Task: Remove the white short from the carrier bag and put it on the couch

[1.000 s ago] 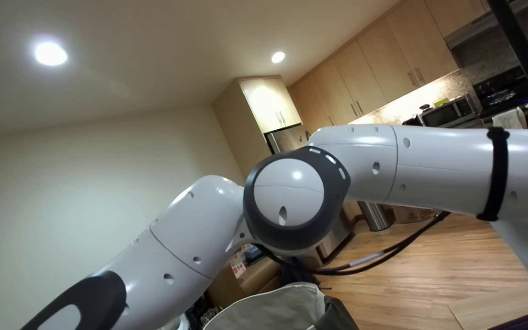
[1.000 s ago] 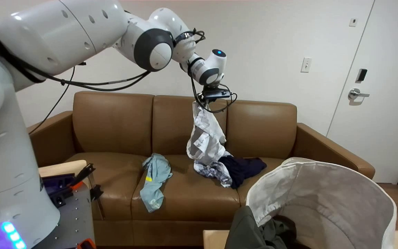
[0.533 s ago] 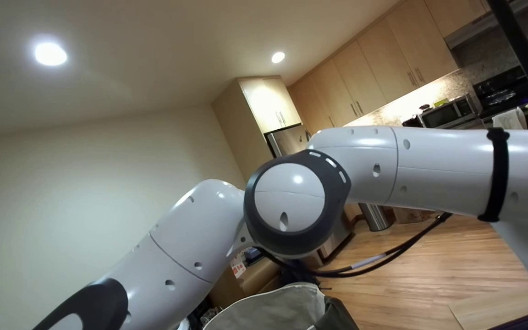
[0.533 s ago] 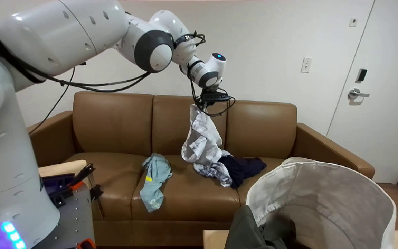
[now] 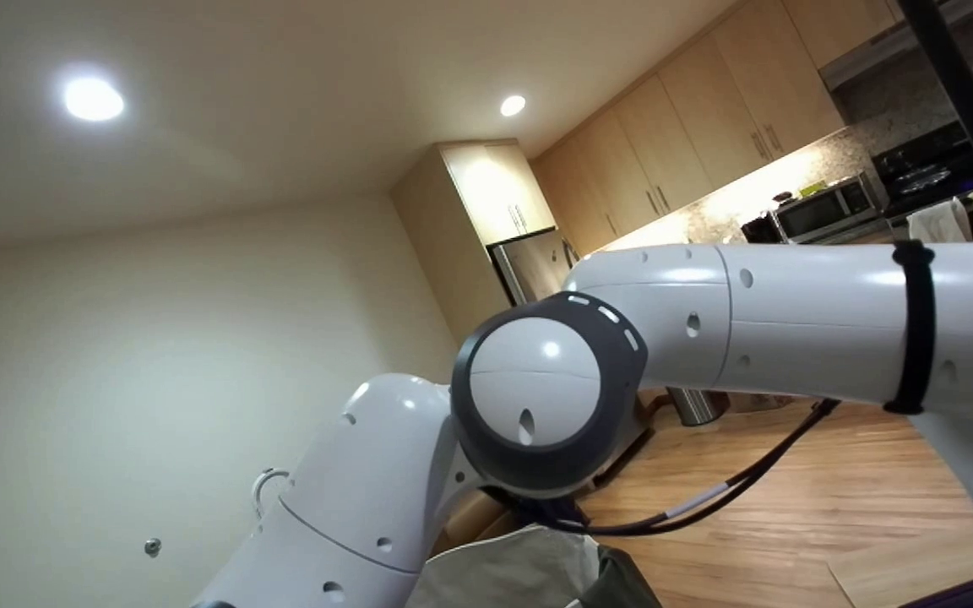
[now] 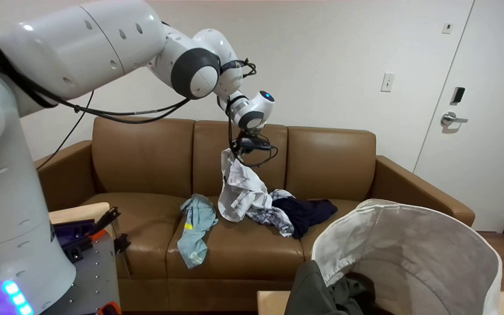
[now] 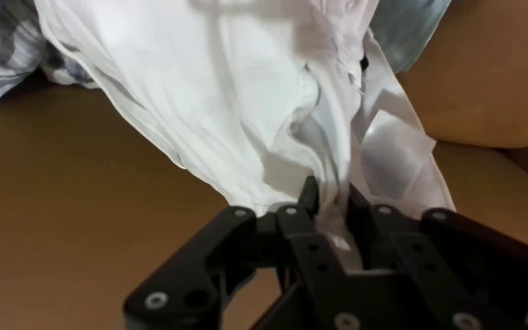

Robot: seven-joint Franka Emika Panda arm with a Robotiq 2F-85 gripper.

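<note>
In front of the left end of the couch [image 6: 142, 157], my white arm [image 6: 72, 52] rises by a metal stand [image 6: 92, 280] with black clamps [image 6: 105, 221] on it, then bends over toward the couch's middle. A light blue garment [image 6: 197, 232] with a yellow patch lies on the couch's middle seat, along that seat's left edge. Right of it, above the same seat of the couch, my claw [image 7: 332, 197] points down, closed on the white shorts [image 6: 243, 188]; in the wrist view a fold of them runs pinched between my fingers [image 7: 308, 197]. The shorts hang from there before the couch's middle back cushion, out of the carrier bag [image 6: 431, 253], the lower part close over the seat; whether the hem touches the couch I cannot tell. Just right of them on the couch lies a crumpled plaid cloth [image 6: 274, 218], and touching it a navy cloth [image 6: 309, 214] that spreads across the seam between the couch's middle and right seats. In front of the couch's right end the pale bag gapes, dark green cloth [image 6: 311, 288] inside it and over its rim, with a wooden worktop [image 6: 274, 302] showing at both sides. Beyond the couch's right armrest I see a white door [image 6: 497, 87].
</note>
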